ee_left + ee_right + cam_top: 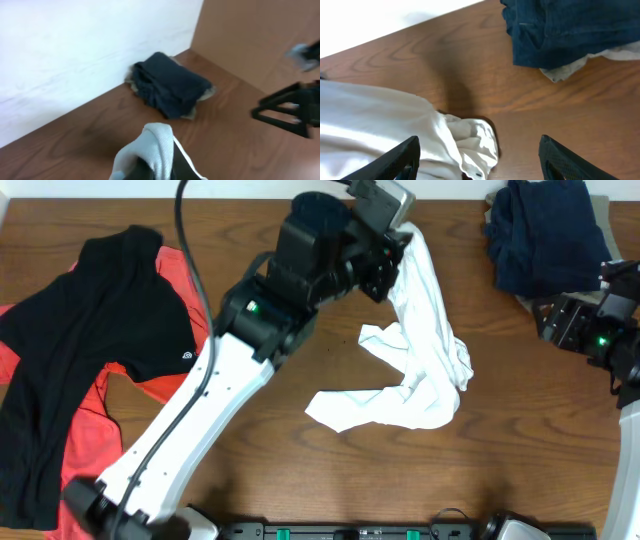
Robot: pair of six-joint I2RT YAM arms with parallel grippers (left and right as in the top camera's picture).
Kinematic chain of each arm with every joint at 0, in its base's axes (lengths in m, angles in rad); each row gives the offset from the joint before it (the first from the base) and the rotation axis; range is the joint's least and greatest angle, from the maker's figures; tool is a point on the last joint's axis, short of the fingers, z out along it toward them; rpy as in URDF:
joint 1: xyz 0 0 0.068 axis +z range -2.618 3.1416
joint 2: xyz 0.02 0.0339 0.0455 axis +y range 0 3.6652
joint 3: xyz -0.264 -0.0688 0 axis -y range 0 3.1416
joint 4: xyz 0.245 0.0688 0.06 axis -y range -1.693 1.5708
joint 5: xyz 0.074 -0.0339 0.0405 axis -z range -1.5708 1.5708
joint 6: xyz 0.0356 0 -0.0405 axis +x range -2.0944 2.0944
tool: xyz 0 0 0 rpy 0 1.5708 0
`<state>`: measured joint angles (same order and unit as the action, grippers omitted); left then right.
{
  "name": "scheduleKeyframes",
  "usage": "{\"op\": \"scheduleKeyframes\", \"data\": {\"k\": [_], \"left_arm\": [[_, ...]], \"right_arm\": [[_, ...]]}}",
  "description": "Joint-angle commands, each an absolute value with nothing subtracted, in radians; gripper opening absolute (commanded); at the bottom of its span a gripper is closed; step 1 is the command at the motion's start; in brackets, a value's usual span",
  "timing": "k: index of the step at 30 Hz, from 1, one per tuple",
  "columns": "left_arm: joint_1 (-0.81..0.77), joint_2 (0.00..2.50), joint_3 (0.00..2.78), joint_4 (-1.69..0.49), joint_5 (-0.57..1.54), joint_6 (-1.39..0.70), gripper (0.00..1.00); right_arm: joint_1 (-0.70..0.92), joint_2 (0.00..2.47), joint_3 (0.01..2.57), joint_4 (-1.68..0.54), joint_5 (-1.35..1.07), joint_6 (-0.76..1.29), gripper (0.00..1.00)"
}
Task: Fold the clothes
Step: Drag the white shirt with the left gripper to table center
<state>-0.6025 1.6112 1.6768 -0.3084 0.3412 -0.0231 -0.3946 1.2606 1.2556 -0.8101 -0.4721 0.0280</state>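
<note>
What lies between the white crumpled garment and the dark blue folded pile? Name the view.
Nothing: only bare brown wooden tabletop separates the white crumpled garment from the dark blue folded pile, clearest in the overhead view.

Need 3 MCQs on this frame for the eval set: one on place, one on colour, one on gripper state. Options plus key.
1. Where on the table does the navy pile lie in the overhead view?
A. top right corner
B. bottom centre
C. left edge

2. What colour is the cloth lying under the black shirt?
A. green
B. orange-red
C. yellow

3. What is the state of the left gripper?
A. open over bare wood
B. shut on the white garment
C. shut on the navy pile

Key:
1 A: the pile sits at the top right corner, apart from the other clothes.
2 B: the orange-red garment shows round the shirt's edges.
3 B: the left wrist view shows white cloth pinched between its fingers.
</note>
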Motion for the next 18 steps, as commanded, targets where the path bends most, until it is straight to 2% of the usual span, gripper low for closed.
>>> {"op": "scheduleKeyframes", "data": {"k": [1,7,9,10,11,13,14,18], "left_arm": [[-0.609,1.678,1.687,-0.273,0.381,-0.02,0.06],[-0.684,1.771,1.687,-0.179,0.488,-0.021,0.07],[-0.72,1.795,1.687,-0.17,0.487,-0.005,0.14],[-0.735,1.803,1.687,-0.175,0.485,0.022,0.22],[-0.739,1.803,1.687,-0.18,0.483,0.039,0.37],[-0.739,1.8,1.687,-0.204,0.445,0.048,0.82],[-0.733,1.795,1.687,-0.222,0.422,0.048,0.99],[-0.665,1.753,1.687,-0.349,0.376,0.048,0.98]], "right_arm": [[-0.39,1.25,1.261,-0.798,-0.513,0.003,0.73],[-0.393,1.247,1.261,-0.801,-0.512,0.002,0.74],[-0.394,1.247,1.261,-0.797,-0.512,0.002,0.74],[-0.396,1.247,1.261,-0.795,-0.507,0.002,0.74],[-0.396,1.247,1.261,-0.794,-0.501,0.002,0.74],[-0.4,1.247,1.261,-0.794,-0.493,0.002,0.75],[-0.403,1.247,1.261,-0.794,-0.493,0.002,0.75],[-0.427,1.247,1.261,-0.801,-0.494,-0.002,0.75]]}}
